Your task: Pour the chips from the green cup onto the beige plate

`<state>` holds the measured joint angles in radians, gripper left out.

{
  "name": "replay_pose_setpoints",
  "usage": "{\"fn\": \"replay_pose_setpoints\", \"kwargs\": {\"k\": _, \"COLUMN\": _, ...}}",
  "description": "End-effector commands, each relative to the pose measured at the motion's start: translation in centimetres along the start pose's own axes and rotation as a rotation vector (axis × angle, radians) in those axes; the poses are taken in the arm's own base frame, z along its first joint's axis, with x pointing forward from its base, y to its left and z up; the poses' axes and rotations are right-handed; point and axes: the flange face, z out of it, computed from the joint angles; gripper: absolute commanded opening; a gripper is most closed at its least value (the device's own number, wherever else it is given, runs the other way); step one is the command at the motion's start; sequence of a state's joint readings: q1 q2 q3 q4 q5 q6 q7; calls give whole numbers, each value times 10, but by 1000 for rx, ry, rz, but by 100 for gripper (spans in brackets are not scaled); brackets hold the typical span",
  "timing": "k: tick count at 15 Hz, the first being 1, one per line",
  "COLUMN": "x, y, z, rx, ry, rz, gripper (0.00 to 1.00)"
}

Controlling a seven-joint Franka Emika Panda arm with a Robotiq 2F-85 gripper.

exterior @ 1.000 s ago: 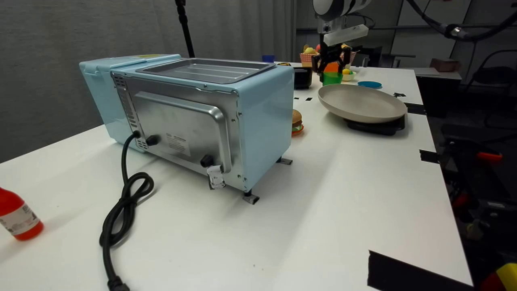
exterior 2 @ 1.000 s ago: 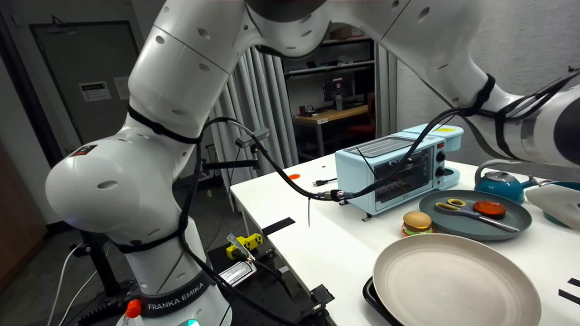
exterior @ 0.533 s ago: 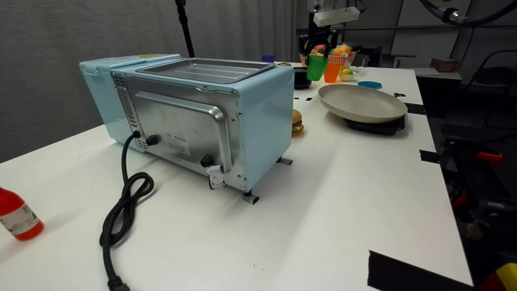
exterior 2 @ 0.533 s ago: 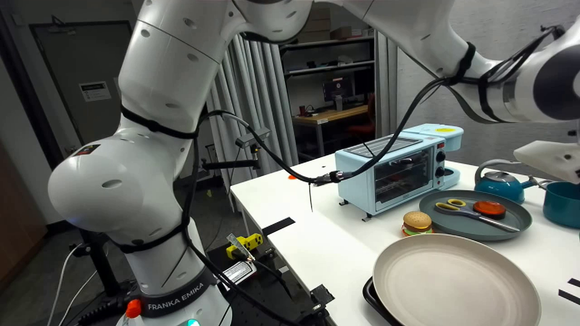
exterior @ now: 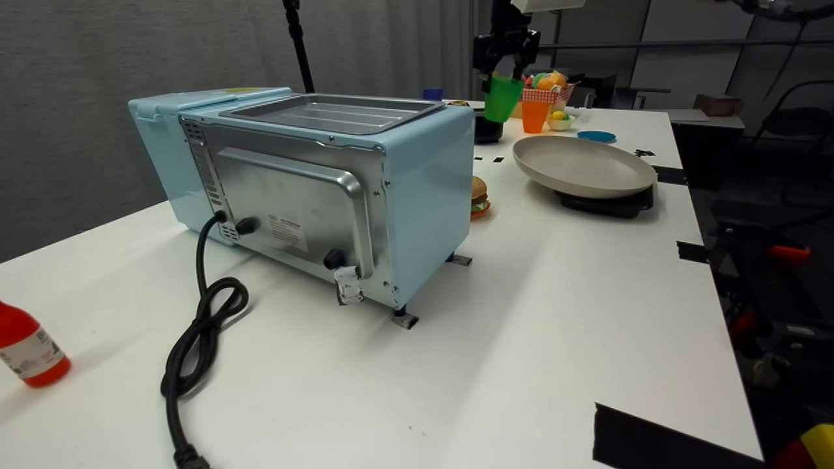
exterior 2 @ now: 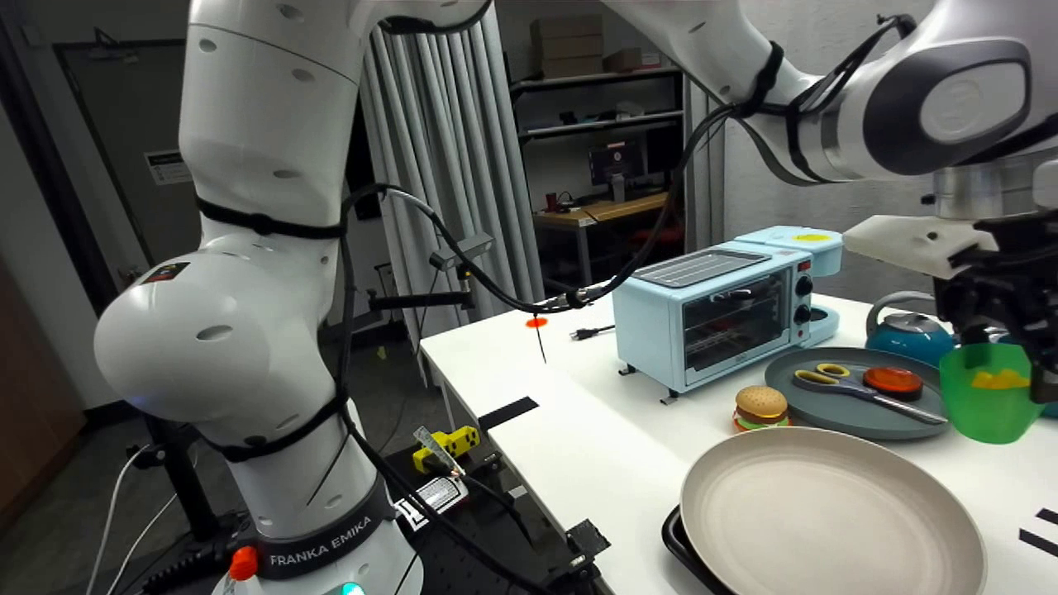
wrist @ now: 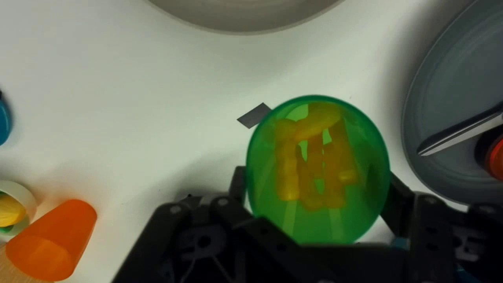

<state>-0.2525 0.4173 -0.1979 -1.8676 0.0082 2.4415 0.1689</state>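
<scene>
Green cup (exterior 2: 984,416), chips (wrist: 288,169) inside, in grasp of claw (wrist: 316,188), between fingers (wrist: 237,182); "FRANKA EMIKA" on robot base (exterior 2: 324,539), well apart.

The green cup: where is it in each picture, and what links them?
In an exterior view: the green cup, near the top, right of centre.
In an exterior view: the green cup, near the right edge, below mid-height.
In the wrist view: the green cup, right of centre, mouth toward the camera.
Shared landmark: the beige plate, at the wrist view's top edge.
</scene>
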Motion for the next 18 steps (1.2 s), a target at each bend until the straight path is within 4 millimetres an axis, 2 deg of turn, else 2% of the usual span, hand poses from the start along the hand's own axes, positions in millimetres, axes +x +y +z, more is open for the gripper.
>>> {"fn": "replay_pose_setpoints", "kwargs": {"k": 1, "x": -39, "y": -6, "z": -26, "rx": 45, "ry": 34, "rz": -106, "gripper": 53}}
{"fn": "replay_pose_setpoints", "kwargs": {"k": 4, "x": -65, "y": -9, "z": -32, "rx": 67, "ry": 74, "rz": -171, "gripper": 53}}
{"fn": "replay_pose_setpoints", "kwargs": {"k": 9, "x": -105, "y": -7, "z": -31, "rx": 92, "ry": 147, "rz": -242, "gripper": 53}}
{"fn": "replay_pose_setpoints", "kwargs": {"k": 14, "x": -128, "y": -5, "z": -34, "rx": 111, "ry": 312, "rz": -290, "gripper": 53}}
{"fn": "replay_pose_setpoints", "kwargs": {"k": 18, "x": -145, "y": -13, "z": -40, "rx": 134, "ry": 398, "rz": -329, "gripper": 53}}
